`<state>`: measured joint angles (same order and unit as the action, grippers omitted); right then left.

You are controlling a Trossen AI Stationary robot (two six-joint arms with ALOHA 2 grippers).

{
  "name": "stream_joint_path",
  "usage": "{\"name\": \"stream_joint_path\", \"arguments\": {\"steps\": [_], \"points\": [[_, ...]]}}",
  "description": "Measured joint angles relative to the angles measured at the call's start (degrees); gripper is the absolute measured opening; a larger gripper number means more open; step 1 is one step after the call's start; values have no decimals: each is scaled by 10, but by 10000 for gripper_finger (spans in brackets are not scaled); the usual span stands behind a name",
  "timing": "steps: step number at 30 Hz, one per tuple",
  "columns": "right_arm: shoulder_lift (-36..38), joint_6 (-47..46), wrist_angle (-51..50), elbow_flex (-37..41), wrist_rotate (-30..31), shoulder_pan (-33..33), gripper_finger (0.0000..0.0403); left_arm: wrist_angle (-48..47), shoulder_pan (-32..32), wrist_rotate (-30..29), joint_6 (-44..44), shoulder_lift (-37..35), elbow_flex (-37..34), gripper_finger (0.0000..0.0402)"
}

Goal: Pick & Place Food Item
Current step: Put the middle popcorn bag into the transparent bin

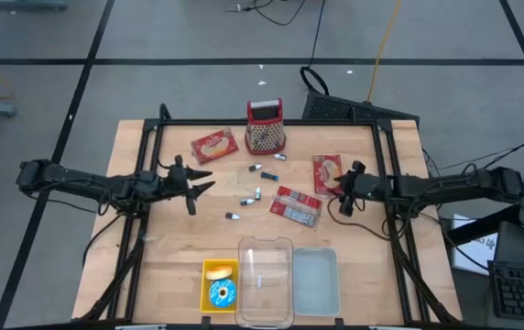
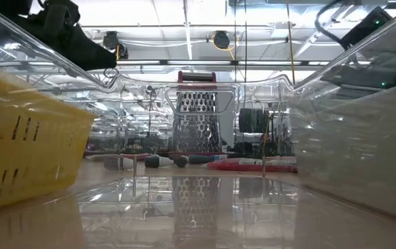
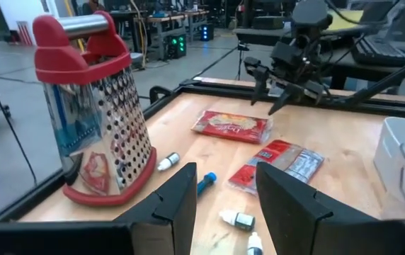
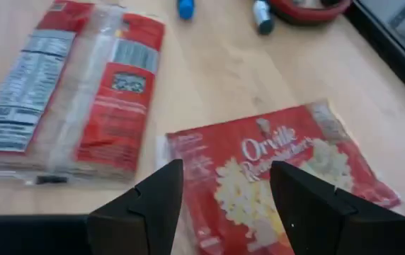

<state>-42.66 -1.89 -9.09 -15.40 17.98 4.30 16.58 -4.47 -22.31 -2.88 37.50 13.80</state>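
While both arms are reaching in over the side edges of the table (image 1: pixel 152 247), the left gripper (image 1: pixel 203 181) is hovering just inside the left edge with its fingers (image 3: pixel 176 200) spread and nothing between them. Just beyond it, toward the far edge, a red popcorn packet (image 1: pixel 213 145) is lying flat on the wood. Near the middle of the far edge a metal grater (image 1: pixel 266 126) with a red handle is standing upright, and several small tubes (image 1: pixel 255 193) are lying scattered across the middle of the table. At the near edge a yellow basket (image 1: pixel 220 284) is sitting with a round blue-rimmed item and a pale piece of food inside it, touching a clear tub (image 1: pixel 265 280) on its right, and a grey-blue open tub is standing just beside that. Right of centre a red packet with a clear strip (image 1: pixel 296 206) is lying flat, and a second red popcorn packet (image 1: pixel 327 172) is resting near the right edge. The right gripper (image 1: pixel 343 187) is hanging directly over this second packet, its fingers (image 4: pixel 149 205) spread apart and gripping nothing.
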Motion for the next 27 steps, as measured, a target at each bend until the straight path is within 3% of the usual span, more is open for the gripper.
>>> {"name": "stream_joint_path", "arguments": {"steps": [12, 20, 27], "points": [[-60, 7, -52, 0, 2, -38, 201, 0, 0, -1, -2, 0, 0, 145], [-141, 11, -14, 0, 75, -38, 200, 0, 0, -1, -4, 0, 0, 145], [-180, 10, 14, -2, 80, -38, 161, 0, 0, -1, -4, 0, 0, 145]]}}
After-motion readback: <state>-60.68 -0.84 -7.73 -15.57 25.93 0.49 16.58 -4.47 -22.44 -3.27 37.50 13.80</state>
